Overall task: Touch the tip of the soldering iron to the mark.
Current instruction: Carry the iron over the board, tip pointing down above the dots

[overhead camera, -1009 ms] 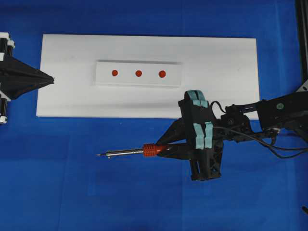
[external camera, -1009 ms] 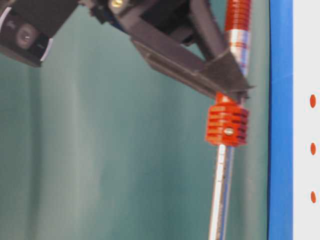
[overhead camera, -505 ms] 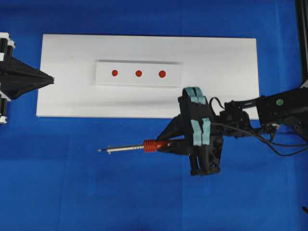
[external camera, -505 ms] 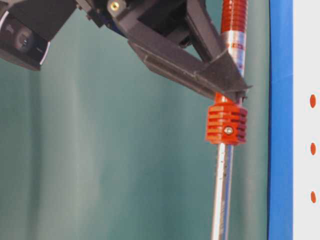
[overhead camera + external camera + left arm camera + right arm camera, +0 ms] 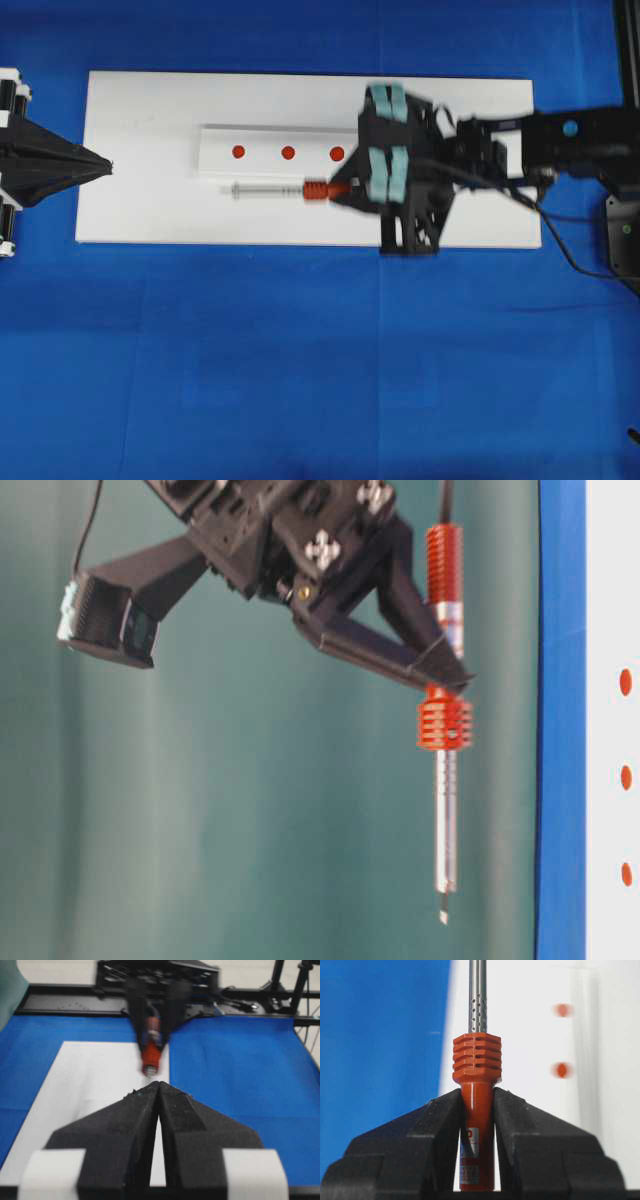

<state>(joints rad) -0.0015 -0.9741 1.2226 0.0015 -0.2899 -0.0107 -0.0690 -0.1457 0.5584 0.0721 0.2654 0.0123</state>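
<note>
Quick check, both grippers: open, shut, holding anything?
Left gripper: shut, holding nothing.
Right gripper: shut on the soldering iron, clamped on its orange handle.

In the right wrist view we lose the tip: the soldering iron (image 5: pixel 477 1075) is cut by the top edge.
</note>
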